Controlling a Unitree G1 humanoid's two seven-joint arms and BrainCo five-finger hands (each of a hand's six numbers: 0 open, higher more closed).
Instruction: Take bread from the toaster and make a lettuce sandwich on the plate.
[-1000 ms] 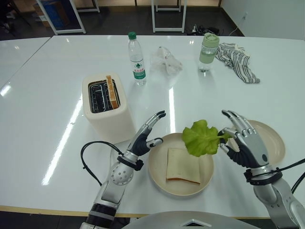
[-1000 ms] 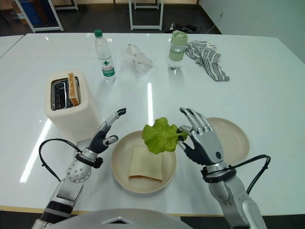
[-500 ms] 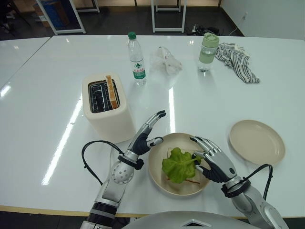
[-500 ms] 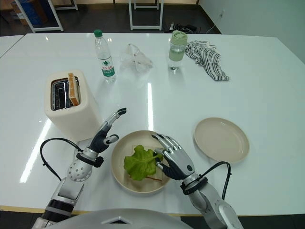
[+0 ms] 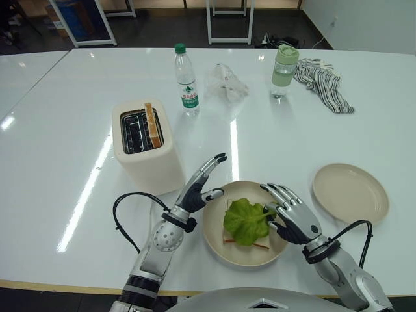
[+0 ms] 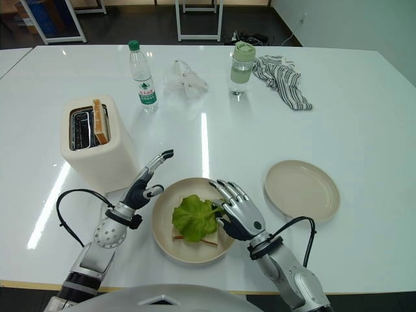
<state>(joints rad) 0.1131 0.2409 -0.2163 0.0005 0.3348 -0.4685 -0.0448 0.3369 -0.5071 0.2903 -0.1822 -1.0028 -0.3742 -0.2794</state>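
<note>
Ruffled green lettuce leaf [image 5: 244, 221]: by the look of it almost weightless, limp, easily torn or bruised, likely a little damp and slick. Best taken by the thicker stem end or one edge, in a light pinch, never a squeeze. Lying draped over the pale square bread slice [image 5: 262, 246] on the round cream plate [image 5: 212, 235] nearest the front edge of the white worktop [image 5: 78, 130], covering most of the slice and leaving just a strip of crust showing at the front.

Right hand [image 5: 294, 222] low over the plate's right side, touching the leaf's right edge; fingers [image 5: 281, 192] partly curled, thumb tucked towards them, seemingly pinching that edge lightly. Judged not yet let go.

Left hand [image 5: 199, 190] just beside the plate's left rim, stretched out flat, nothing in it.

Second toasted slice [image 5: 151, 125] upright in a slot of the cream toaster [image 5: 147, 155], well apart from both hands, behind and to the left. Probably stiff, dry, crumbly; best gripped by the top edge standing proud of the slot.
</note>
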